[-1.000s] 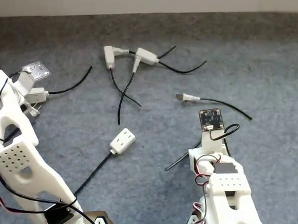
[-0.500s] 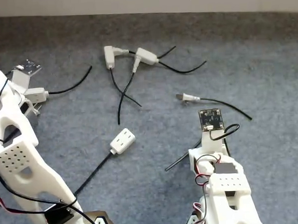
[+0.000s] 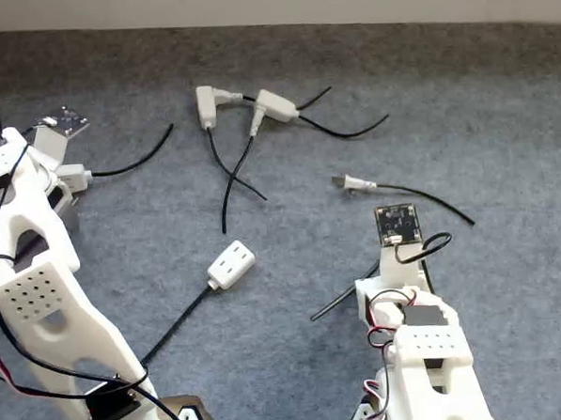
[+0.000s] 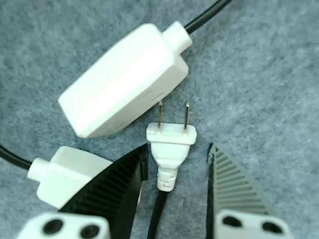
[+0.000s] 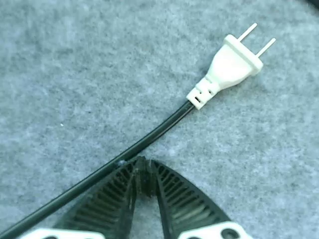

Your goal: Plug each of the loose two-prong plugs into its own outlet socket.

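Plainly, the coming move turned on my left gripper (image 4: 177, 149), which hung at ten o'clock on the carpet (image 3: 501, 114). Its jaws were spread wide and held nothing, one on each side of a two-prong plug (image 4: 171, 142) without touching it. That plug lay flat between them, its long axis in line with my reach. Its cord trailed back toward my wrist and its prongs pointed away at the white outlet block (image 4: 124, 79) just beyond, their tips near its side but not in it. The block's long axis lay skewed across that line, and I could not tell which face carried the slots. I therefore judged that the plug would need turning once gripped. A second white cord end (image 4: 65, 172) sat just beside one jaw, near enough to snag. My right gripper (image 5: 144, 174) was pinched fully shut on nothing, above the black cord (image 5: 159, 129) of the other loose plug (image 5: 232, 62). In the high view that plug lay hidden under that arm, with the free socket (image 3: 232, 264) at nine o'clock.
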Robot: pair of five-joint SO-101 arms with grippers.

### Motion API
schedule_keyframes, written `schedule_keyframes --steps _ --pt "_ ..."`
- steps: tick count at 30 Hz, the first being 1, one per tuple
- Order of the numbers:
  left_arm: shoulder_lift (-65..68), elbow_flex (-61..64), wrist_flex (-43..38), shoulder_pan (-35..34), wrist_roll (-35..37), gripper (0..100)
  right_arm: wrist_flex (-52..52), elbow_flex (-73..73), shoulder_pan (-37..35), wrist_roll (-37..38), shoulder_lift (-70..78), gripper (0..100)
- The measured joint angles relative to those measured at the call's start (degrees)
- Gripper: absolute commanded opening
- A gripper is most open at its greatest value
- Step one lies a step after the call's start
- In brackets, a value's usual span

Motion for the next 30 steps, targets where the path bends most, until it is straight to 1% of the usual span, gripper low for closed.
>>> schedule_keyframes --steps 4,6,8,11,12,14,22,26,30 --pt "0.0 0.0 -0.09 0.0 0.0 21 0.0 0.0 -0.09 0.0 0.0 0.7" --pt "0.0 0.0 -0.62 0.0 0.0 19 0.0 0.0 -0.09 0.0 0.0 0.7" --pt "0.0 0.09 -1.32 0.0 1.41 13 0.0 0.0 -0.09 0.0 0.0 0.7" --pt "0.0 0.26 -1.58 0.35 3.34 2 0.0 0.0 -0.09 0.0 0.0 0.7" --pt "0.09 0.35 -1.58 0.79 3.52 0 0.0 0.0 -0.09 0.0 0.0 0.7" --pt "0.62 0.35 -1.49 1.41 3.52 2 0.0 0.0 -0.09 0.0 0.0 0.7" --pt "1.14 0.26 -1.41 1.58 3.52 2 0.0 0.0 -0.09 0.0 0.0 0.7" --pt "-1.58 0.35 1.23 2.29 3.43 2 0.0 0.0 -0.09 0.0 0.0 0.7" --pt "-7.3 0.44 5.8 5.01 3.6 2 0.0 0.0 -0.09 0.0 0.0 0.7"
